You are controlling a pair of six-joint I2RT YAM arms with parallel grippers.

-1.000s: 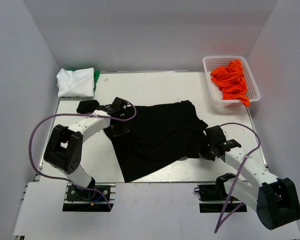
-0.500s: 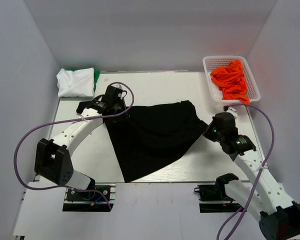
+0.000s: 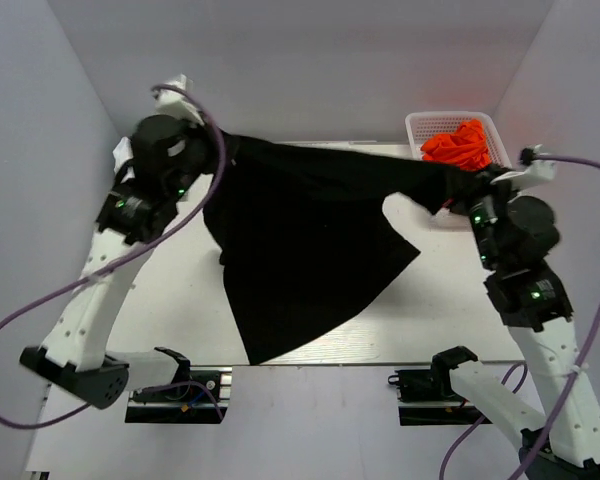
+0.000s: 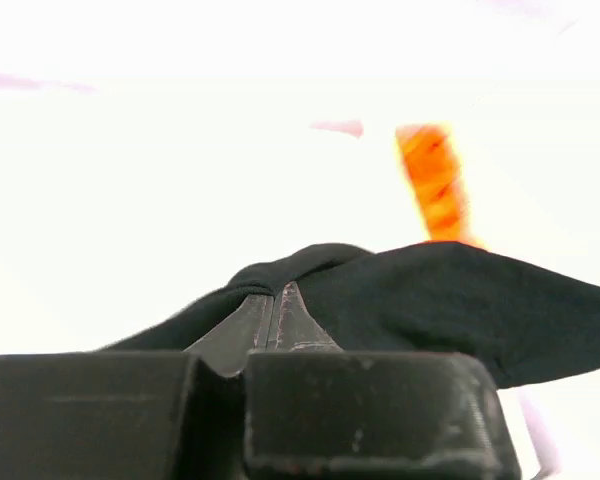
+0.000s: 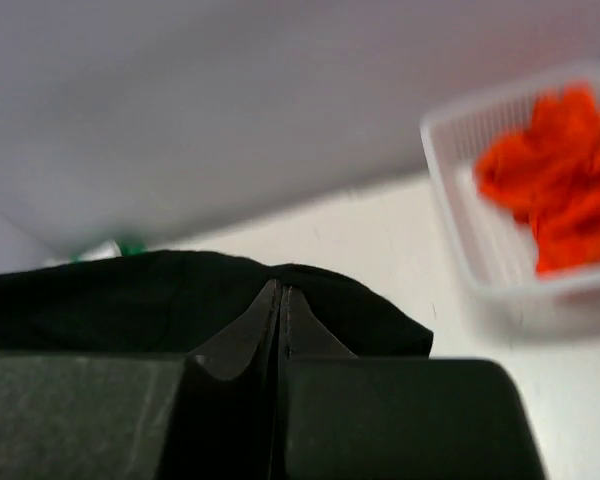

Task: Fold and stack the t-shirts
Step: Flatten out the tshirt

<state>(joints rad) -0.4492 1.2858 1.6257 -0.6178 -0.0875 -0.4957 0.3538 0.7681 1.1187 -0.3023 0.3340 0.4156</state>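
While the black t-shirt [image 3: 310, 250] hangs between both arms: the step looks like spreading it before folding.
Left hand [image 4: 272, 300]: clamped shut on the shirt's top edge.
Right hand [image 5: 280, 300]: pinched shut on the opposite end, near the basket [image 3: 420, 122] of orange t-shirts [image 3: 465, 145].
Shirt position: top edge taut in the air, lower tail apparently trailing on the worktop [image 3: 450, 300].
Next move, judged: lay it flat, both grips even.

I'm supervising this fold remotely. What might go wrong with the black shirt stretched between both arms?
The left pincer and right pincer each pinch only a small bit of the black shirt, so the taut cloth may slip out. Its right end is close to the basket of orange shirts and might snag its rim or drag it.
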